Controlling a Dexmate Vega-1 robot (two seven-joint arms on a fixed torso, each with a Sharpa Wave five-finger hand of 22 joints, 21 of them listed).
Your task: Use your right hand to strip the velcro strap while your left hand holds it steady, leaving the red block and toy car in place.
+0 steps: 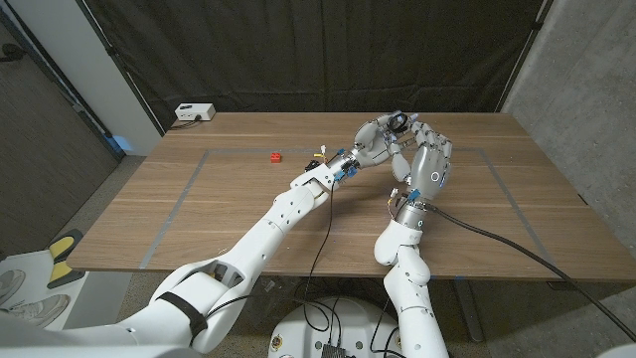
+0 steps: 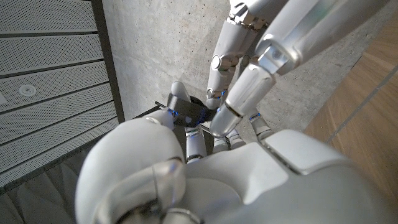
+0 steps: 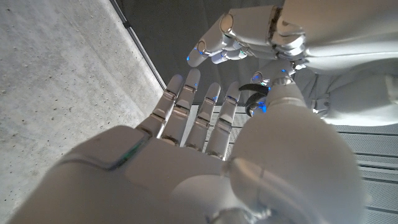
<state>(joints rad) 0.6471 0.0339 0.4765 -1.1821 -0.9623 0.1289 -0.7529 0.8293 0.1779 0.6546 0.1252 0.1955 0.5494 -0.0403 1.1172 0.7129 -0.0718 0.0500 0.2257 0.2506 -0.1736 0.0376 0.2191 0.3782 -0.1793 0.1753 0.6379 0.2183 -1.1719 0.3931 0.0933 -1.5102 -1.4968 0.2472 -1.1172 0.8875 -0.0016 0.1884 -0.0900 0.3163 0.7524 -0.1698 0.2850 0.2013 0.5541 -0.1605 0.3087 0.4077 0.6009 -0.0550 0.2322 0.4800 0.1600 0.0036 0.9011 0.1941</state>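
Above the table's far middle, a small black velcro strap [image 1: 399, 121] is between the fingertips of my two hands. The left wrist view shows the strap [image 2: 191, 112] past my left hand [image 2: 186, 180], with fingers [image 2: 239, 93] of my right hand reaching to it. My right hand [image 1: 429, 159] stands upright beside the left, fingers partly curled. In the right wrist view a curled strap end [image 3: 252, 97] lies in the gap between the thumb and nearest finger of my right hand [image 3: 199, 143], not clamped. The red block [image 1: 274, 156] and the small toy car [image 1: 318, 157] sit on the table, left of both hands.
Grey tape lines [image 1: 189, 184] mark a rectangle on the wooden table [image 1: 238, 224]. A white box [image 1: 195, 111] sits at the far left corner. A black cable [image 1: 497, 244] runs from my right arm across the table's right side. A dark curtain hangs behind.
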